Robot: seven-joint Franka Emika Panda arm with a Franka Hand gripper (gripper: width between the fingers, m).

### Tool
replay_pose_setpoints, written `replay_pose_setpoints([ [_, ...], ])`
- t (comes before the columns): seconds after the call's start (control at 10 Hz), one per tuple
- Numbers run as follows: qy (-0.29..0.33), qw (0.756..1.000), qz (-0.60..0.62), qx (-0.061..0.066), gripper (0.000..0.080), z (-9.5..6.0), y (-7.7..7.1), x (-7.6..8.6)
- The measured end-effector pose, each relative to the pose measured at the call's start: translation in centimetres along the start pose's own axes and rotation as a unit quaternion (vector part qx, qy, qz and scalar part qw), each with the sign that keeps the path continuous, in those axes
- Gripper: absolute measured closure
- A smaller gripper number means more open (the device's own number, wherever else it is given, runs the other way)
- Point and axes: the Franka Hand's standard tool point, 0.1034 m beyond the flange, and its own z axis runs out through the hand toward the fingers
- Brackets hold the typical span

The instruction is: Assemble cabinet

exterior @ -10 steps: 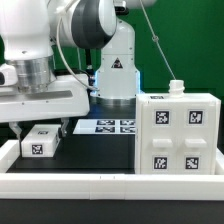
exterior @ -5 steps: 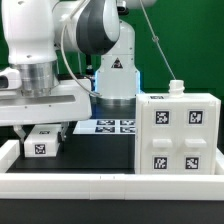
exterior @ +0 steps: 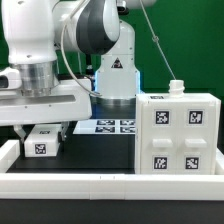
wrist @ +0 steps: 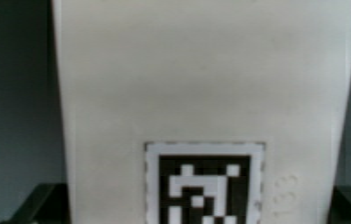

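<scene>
Arm (exterior: 60, 40) casing, white, glossy and rounded, fills the exterior view's left and far side, and we count it the biggest thing here. It stands before a matte green backdrop (exterior: 195, 40).

Next in size is the cabinet (exterior: 185, 135), on the exterior view's right and near the front of the table. It is a boxy unit of smooth white plastic with square edges. Its near face is divided into two tall panels, each carrying two black-and-white square tags. A small rounded white knob (exterior: 177, 88) sits on its top.

The table (exterior: 100, 155) is flat and black, with a dull finish. A raised white border (exterior: 100, 186) edges it along the near side.

Farther back, between the arm's base and the cabinet, lies the marker board (exterior: 115, 126), thin, flat and white, printed with several tags.

On the exterior view's left, well apart from the cabinet, a small white block (exterior: 40, 143) rests on the black surface, with a tag on its near face. In the wrist view the block (wrist: 198, 80) fills nearly the whole frame, a plain off-white slab with straight sides.

The gripper (exterior: 44, 130) hangs straight down over this block, its dark jaws set wide, one on either side. We cannot tell whether they actually press on it or only stand just beside it.
</scene>
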Motion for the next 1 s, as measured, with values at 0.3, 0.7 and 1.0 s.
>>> replay_pose_setpoints([
  [0.3, -0.009, 0.999, 0.038, 0.030, 0.0243, -6.6, -3.1, 2.1],
  [0.7, -0.010, 0.998, 0.061, 0.033, 0.0243, -10.7, -7.6, 5.0],
  [1.0, -0.007, 0.998, 0.054, 0.024, 0.0243, -11.1, -7.8, 5.4],
])
